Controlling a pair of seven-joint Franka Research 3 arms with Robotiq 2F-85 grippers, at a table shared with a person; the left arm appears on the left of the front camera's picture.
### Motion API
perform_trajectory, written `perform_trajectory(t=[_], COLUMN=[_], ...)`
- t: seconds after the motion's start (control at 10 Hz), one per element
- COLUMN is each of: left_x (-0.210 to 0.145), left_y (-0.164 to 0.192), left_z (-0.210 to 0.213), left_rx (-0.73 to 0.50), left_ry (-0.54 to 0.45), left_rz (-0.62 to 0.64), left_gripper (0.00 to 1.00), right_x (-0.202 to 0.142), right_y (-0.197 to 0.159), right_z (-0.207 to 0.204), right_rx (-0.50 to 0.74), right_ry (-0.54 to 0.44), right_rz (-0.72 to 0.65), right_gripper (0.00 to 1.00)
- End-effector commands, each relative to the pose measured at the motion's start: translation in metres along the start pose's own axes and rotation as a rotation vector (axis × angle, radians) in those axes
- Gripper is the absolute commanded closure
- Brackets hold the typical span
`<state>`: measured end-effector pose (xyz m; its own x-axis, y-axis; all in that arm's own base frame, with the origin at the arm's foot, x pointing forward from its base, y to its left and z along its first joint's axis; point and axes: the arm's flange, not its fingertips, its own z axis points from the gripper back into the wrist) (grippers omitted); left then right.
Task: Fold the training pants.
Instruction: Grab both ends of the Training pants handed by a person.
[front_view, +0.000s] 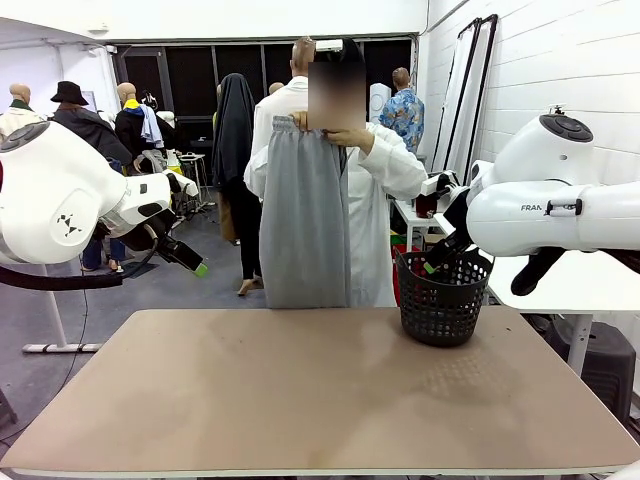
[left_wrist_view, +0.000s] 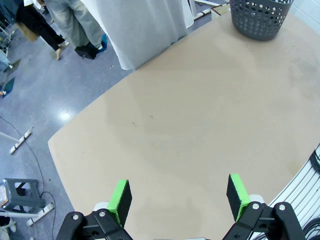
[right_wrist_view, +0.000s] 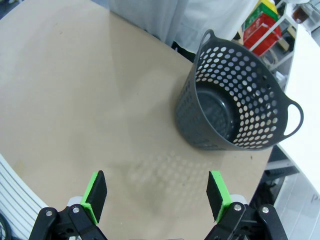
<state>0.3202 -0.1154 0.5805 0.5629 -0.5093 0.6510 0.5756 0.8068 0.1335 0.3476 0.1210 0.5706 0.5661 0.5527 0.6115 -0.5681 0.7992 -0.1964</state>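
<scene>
Training pants hang vertical, waistband apparently up; left gripper and right gripper released.

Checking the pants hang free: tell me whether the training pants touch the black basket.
Apart. The front view shows the person's white coat between the hanging training pants and the black basket.

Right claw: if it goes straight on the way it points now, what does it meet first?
Probably the bare table top, just beside the black basket. The open right claw points down at it, though depth is unclear.
</scene>
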Motion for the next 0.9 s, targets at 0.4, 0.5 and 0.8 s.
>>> perform_trajectory(t=[0.4, 0.5, 0.8], left_x=[-0.0001, -0.0001, -0.0001], left_y=[0.0004, 0.0004, 0.0004], left_z=[-0.0006, -0.0006, -0.0006], left_rx=[-0.003, -0.003, -0.003], left_ry=[0.0, 0.0, 0.0], left_rz=[0.0, 0.0, 0.0], left_gripper=[0.0, 0.0, 0.0], right_x=[-0.0001, -0.0001, -0.0001], right_y=[0.0001, 0.0001, 0.0001], right_z=[-0.0002, -0.0002, -0.0002], right_rx=[0.001, 0.001, 0.001], right_ry=[0.0, 0.0, 0.0], right_rz=[0.0, 0.0, 0.0], right_gripper=[0.0, 0.0, 0.0])
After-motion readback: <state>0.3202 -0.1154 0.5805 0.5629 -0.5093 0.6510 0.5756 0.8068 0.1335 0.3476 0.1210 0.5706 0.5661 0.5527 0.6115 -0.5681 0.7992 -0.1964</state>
